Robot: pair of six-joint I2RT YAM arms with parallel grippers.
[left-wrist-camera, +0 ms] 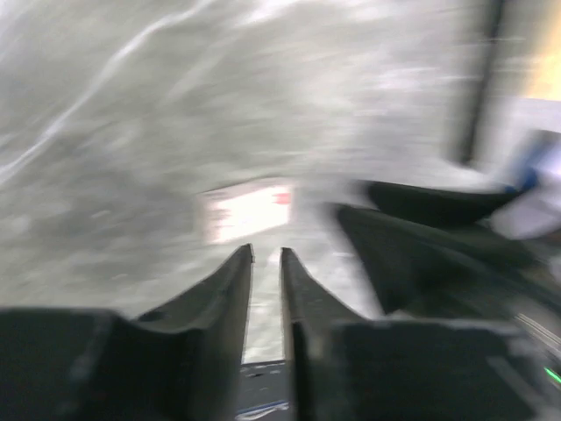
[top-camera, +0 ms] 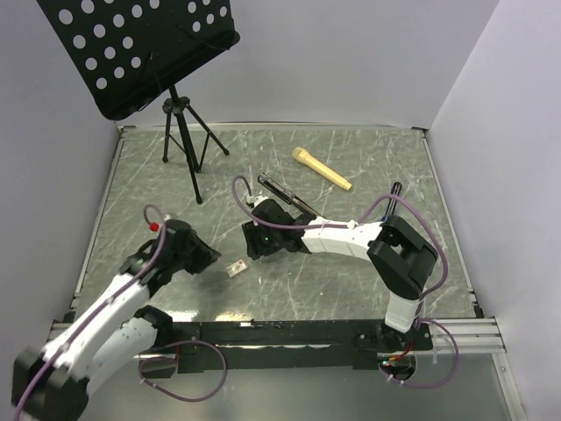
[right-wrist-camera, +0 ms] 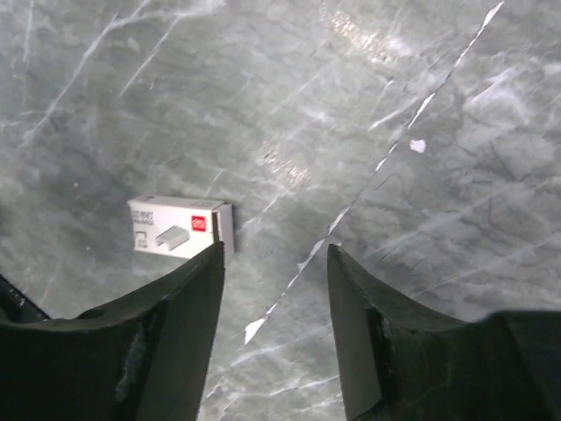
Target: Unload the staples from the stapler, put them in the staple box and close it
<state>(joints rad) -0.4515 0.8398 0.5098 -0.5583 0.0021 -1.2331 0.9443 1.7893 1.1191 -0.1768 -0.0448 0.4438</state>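
Unloading looks done: the staples point(right-wrist-camera: 180, 226), a small white labelled pack, lie loose just off the tip of the right pincer point(right-wrist-camera: 276, 253), its jaws apart and empty. They are also just ahead of the left pincer point(left-wrist-camera: 265, 253), barely parted on nothing. The black stapler point(top-camera: 285, 193) lies splayed behind the right pincer; next, I'd guess, the left pulls back while the right moves onto the white pack and closes.

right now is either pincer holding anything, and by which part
Nothing is held. The right pincer is open and empty, the left pincer shows a narrow empty gap, and the staple box lies loose on the table.
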